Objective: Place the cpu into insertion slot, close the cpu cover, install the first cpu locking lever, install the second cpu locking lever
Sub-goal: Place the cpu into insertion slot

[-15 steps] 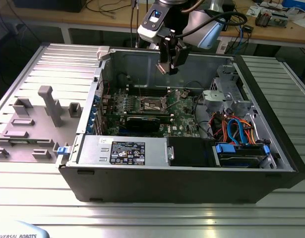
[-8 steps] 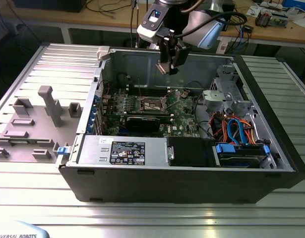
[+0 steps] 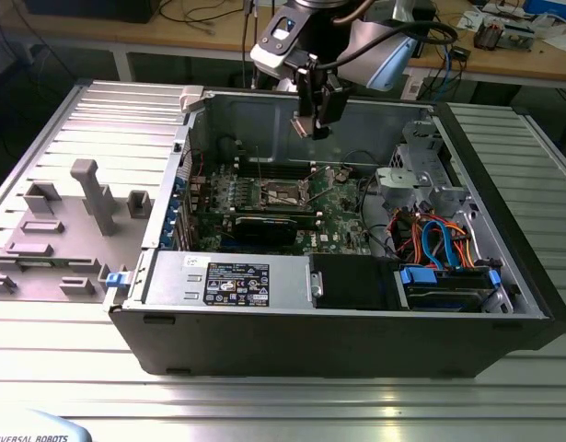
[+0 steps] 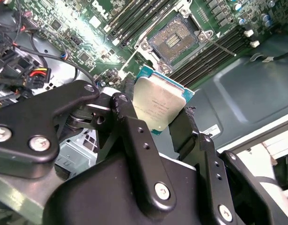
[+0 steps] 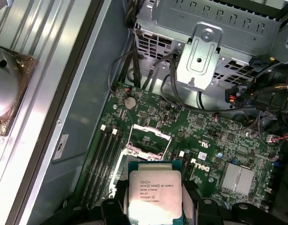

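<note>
**Status.** The gripper is closed on the cpu. Its two black fingers are pressed against opposite edges of the chip. The silvery top is left uncovered, as seen in both wrist views. In the exterior view the gripper hangs above the open case, over the motherboard.

**Position of parts.** The cpu is carried in the air, apart from the board. The slot lies below it with its pin bed exposed and nothing seated in it. In the first wrist view the cpu overlaps the near part of the socket area. Beyond it, the cover appears to be swung open, with green board visible through its window. The exact angle of the cover cannot be told.

**Handling properties (judged).**
- The cpu is light, thin and stiff, and no flex is expected under grip.
- The metal top is smooth, so slip is possible if the edges are gripped lightly.
- The underside contacts and the slot's pins are to be regarded as fragile. Tilt or sideways drag at seating could bend the pins.

**Grip location.** The green edges on two opposite sides are the correct hold, and they are in use here. The underside and the pin bed are not to be touched.
</note>
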Robot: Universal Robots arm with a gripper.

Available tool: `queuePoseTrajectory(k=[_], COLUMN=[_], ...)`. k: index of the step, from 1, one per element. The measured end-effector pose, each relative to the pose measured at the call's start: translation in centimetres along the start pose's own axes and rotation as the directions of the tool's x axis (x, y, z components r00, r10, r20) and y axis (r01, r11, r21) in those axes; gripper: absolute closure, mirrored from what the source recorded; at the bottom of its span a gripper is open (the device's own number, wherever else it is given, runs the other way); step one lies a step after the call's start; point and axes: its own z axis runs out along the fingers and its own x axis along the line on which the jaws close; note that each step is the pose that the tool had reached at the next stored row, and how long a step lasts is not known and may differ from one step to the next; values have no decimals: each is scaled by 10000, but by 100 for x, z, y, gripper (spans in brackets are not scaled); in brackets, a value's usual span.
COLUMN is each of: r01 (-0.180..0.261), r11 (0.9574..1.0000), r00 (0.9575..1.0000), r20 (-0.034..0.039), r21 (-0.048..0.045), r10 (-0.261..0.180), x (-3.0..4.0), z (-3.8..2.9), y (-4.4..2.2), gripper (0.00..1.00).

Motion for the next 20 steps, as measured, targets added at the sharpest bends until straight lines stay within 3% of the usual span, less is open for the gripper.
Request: queuePoseTrajectory(k=[7, 20], r01=[-676, -1763], r11=[9977, 9843], r00=[9977, 9842], r20=[60, 155], r21=[-15, -48], r10=[676, 1763], x=[0, 0], z=[2, 5], y=[0, -1], gripper=[46, 46])
